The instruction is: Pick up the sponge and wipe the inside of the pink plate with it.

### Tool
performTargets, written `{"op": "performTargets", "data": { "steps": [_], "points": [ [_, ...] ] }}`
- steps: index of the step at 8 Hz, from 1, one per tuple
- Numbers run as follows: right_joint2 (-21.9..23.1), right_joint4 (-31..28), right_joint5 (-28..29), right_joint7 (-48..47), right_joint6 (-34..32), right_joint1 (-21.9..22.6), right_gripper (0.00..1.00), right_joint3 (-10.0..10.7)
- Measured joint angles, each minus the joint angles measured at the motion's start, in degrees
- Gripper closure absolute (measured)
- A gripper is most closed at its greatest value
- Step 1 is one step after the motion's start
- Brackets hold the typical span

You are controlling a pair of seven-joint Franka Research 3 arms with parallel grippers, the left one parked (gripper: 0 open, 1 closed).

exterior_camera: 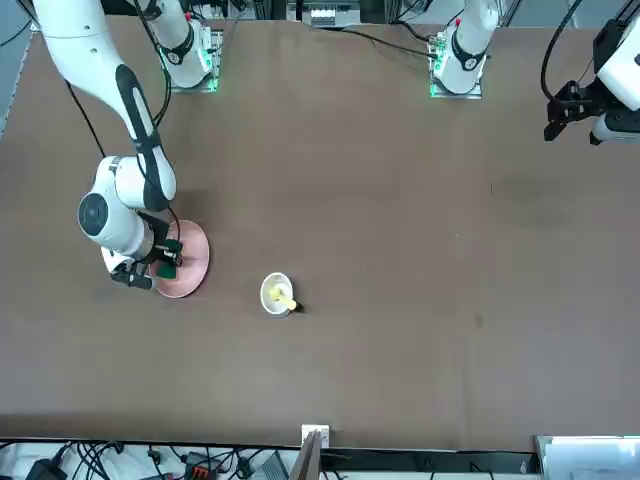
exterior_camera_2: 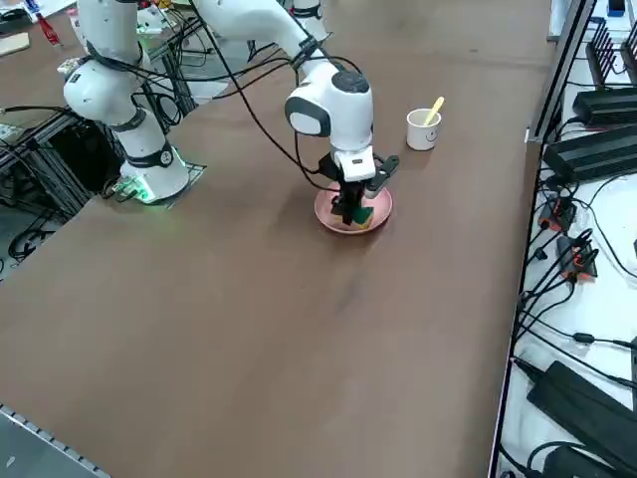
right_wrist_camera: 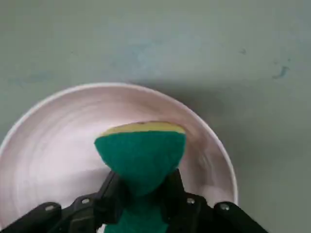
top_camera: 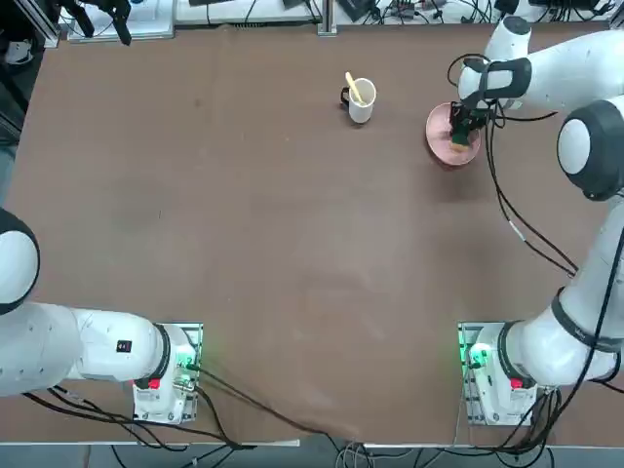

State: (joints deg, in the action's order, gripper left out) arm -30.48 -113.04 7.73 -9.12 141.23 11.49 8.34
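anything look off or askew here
Only the sponge: the right gripper, shut on it over the pink plate, pinches it so hard it bulges out of shape. The mug stands upright, nothing spilled.

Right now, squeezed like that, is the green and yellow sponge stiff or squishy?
Probably squishy: the small green and yellow sponge pinches narrow where the right pincer is shut on it and bulges wide beyond. It likely springs back once released. It seems light, hanging over the round pale-pink plate without sagging.

A green-and-yellow sponge (right_wrist_camera: 141, 150), squeezed at its middle, sits inside the round, shallow pink plate (right_wrist_camera: 53, 145) near the table's far right edge.
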Motion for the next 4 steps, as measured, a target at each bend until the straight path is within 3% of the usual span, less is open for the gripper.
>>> {"op": "performTargets", "data": {
  "steps": [4],
  "points": [
    [-1.7, 2.8, 0.0, -8.1, 0.0, 4.3, 0.6, -0.4]
  ]
}}
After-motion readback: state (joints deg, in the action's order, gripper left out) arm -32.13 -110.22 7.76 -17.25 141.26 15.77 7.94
